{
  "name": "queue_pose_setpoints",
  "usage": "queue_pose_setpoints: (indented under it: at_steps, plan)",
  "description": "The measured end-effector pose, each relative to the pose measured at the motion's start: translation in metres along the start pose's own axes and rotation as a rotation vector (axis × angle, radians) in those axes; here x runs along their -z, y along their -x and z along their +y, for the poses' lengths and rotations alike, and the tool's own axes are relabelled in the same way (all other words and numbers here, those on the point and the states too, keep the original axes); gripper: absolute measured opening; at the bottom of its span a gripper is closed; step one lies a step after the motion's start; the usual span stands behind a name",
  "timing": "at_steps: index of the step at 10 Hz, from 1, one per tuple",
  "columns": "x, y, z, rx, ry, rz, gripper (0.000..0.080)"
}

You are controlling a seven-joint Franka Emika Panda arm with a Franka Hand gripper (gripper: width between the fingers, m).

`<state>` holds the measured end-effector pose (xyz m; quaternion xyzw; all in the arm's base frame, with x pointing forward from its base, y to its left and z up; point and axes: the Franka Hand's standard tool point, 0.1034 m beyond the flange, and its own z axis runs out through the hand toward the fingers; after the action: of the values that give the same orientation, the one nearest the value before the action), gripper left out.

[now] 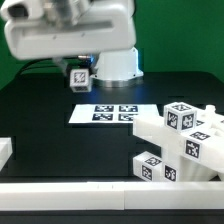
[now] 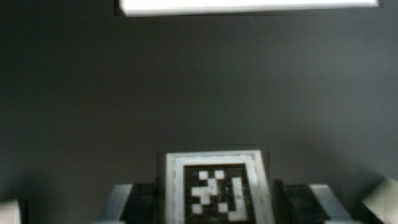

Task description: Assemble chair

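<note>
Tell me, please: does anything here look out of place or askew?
Nothing stands out. The chair parts sit heaped at the exterior view's right, which suits loose parts. The marker board lies flat. One tagged part sits between the fingers; the grip itself is unclear.

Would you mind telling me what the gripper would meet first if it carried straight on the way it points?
Probably the bare black table. The gripper holds a tagged chair part, and nothing else shows ahead, though depth is unclear.

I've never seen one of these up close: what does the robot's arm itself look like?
The arm is glossy white, bulky and rounded, with a round white base. A small black-and-white square tag hangs under it. In the wrist view the gripper looks grey and blurred, with a tag between its fingers.
</note>
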<state>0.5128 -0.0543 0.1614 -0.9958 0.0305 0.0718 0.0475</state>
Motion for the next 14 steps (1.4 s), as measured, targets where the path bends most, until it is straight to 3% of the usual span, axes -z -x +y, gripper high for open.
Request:
queue_pose_setpoints:
  at_steps: [1, 2, 5, 6, 10, 12, 13, 14]
  plan:
    - [0.008, -0.001, -0.013, 0.028, 0.002, 0.088, 0.0281]
    - [0.004, 0.006, -0.004, 0.009, 0.002, 0.107, 0.0281]
    - [0.005, -0.003, 0.000, -0.004, 0.041, 0.305, 0.0282]
    - [0.007, -0.008, -0.016, -0.020, 0.043, 0.371, 0.0282]
    - [0.027, -0.040, -0.112, -0.087, -0.017, 0.664, 0.0282]
    - [0.029, -0.040, -0.100, -0.060, 0.043, 0.829, 0.0282]
    - [0.024, -0.040, -0.099, -0.053, 0.059, 0.859, 0.0282]
    - [0.017, -0.039, -0.104, -0.064, 0.044, 0.812, 0.0282]
